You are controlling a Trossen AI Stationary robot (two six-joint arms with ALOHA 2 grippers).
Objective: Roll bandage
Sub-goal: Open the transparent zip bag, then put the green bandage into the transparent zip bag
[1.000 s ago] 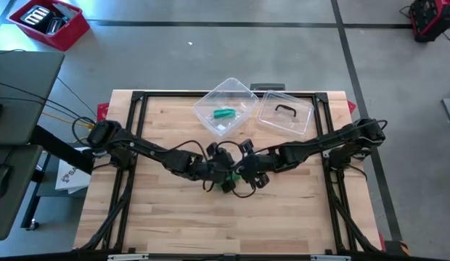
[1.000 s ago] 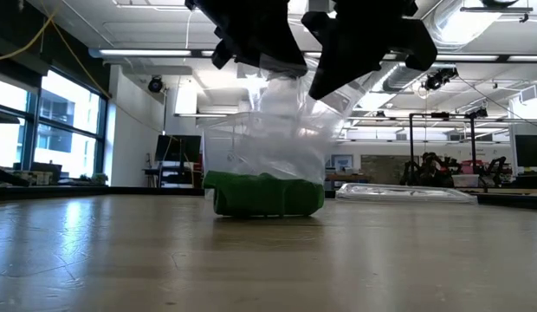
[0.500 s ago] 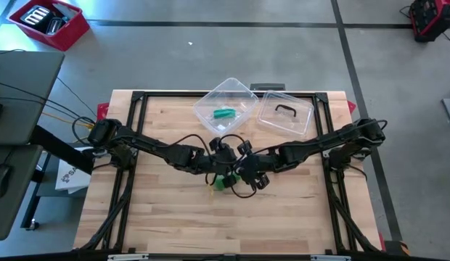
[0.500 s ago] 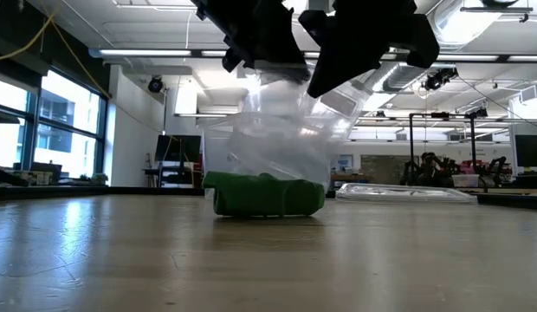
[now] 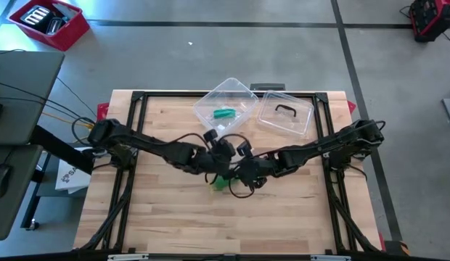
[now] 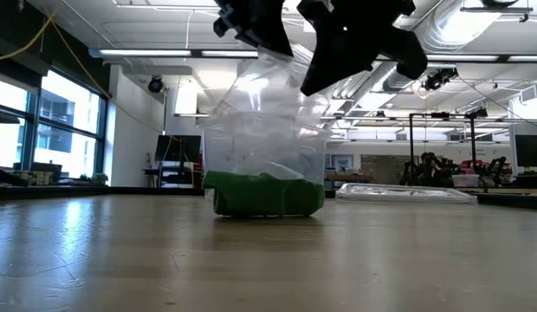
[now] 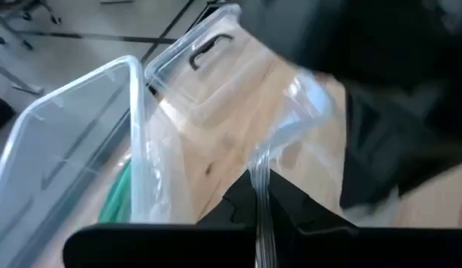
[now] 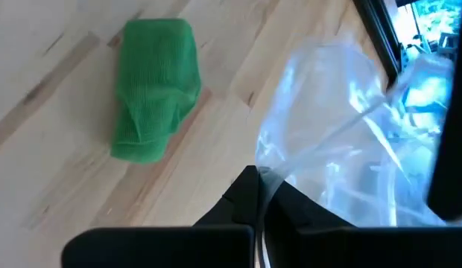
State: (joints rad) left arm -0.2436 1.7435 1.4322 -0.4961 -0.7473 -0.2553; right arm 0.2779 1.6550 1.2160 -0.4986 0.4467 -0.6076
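Both sets of jaws are clenched on thin clear plastic: the left gripper (image 7: 262, 212) pinches one edge of a transparent plastic bag (image 6: 267, 130), and the right gripper (image 8: 255, 205) pinches another edge of the same bag, the film running straight into the seam between each pair of dark fingers. In the high view the two arms meet near the middle of the wooden table (image 5: 152, 210), the left gripper (image 5: 216, 154) just to the left of the right gripper (image 5: 243, 172). The bag hangs between them, raised off the table, as the low view shows. The green bandage (image 8: 153, 88), loosely rolled and crumpled, lies on the bare wood below and beside the bag, and neither gripper touches it; from above it shows as a small green patch (image 5: 221, 182) at the near side of the grippers. Toward the far edge of the table stands an open clear plastic container (image 5: 226, 106) with another green item inside, and its clear lid (image 5: 286, 114) lies flat just to its right.
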